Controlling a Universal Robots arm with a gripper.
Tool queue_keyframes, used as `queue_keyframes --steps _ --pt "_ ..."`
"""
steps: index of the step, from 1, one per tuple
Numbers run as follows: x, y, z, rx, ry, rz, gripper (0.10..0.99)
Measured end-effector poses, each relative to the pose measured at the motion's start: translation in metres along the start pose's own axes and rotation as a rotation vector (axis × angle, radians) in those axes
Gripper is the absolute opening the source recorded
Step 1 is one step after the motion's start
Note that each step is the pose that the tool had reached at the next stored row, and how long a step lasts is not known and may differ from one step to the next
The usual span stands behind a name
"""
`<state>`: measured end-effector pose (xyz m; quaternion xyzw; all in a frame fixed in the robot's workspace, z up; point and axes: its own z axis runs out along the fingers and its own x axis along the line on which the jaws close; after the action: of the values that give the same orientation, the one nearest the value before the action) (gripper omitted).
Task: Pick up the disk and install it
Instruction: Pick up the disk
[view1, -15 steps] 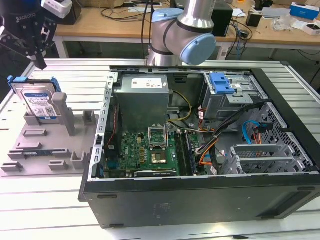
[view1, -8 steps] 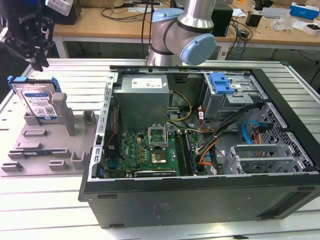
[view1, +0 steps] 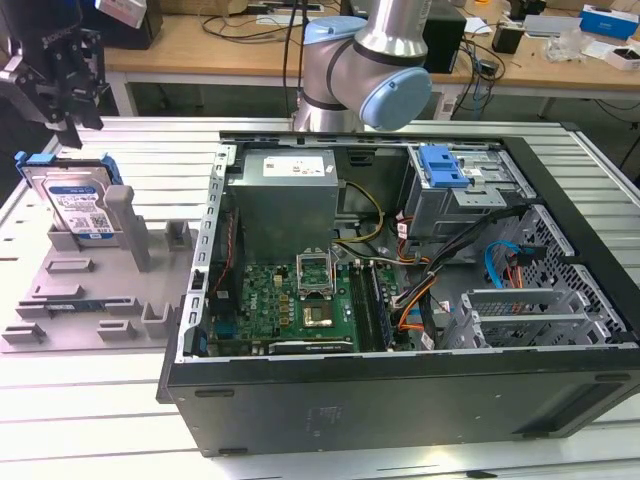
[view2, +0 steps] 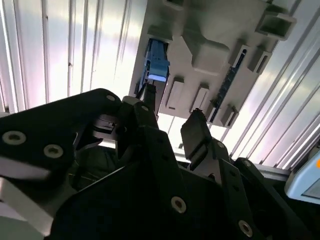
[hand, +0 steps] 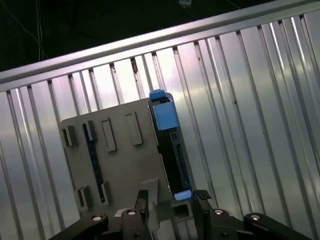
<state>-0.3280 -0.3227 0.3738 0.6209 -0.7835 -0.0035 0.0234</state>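
The disk, a silver hard drive with a white-and-blue label in a bright blue bracket, leans upright in a grey holder on the exterior view's left. My gripper hangs just above its top edge, open and holding nothing. In the first wrist view the disk is seen edge-on beside the holder, and my gripper straddles the line of its blue bracket. The second wrist view has the blue bracket end beyond my gripper, whose fingers stand apart.
An open computer case lies on the ribbed metal table, right of the holder. Inside are a motherboard, a power supply, a drive cage with a blue latch and a thin blue cable. The arm's elbow rises behind the case.
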Motion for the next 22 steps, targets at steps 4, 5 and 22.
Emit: queue_keyframes --steps 4,5,22 --pt "0.0000 -0.0001 0.0011 0.034 -0.0056 -0.059 0.482" --pt "-0.0001 -0.0001 0.0014 0.040 -0.0066 -0.069 0.482" --pt "-0.0129 0.0118 0.0106 0.049 -0.0063 -0.162 0.482"
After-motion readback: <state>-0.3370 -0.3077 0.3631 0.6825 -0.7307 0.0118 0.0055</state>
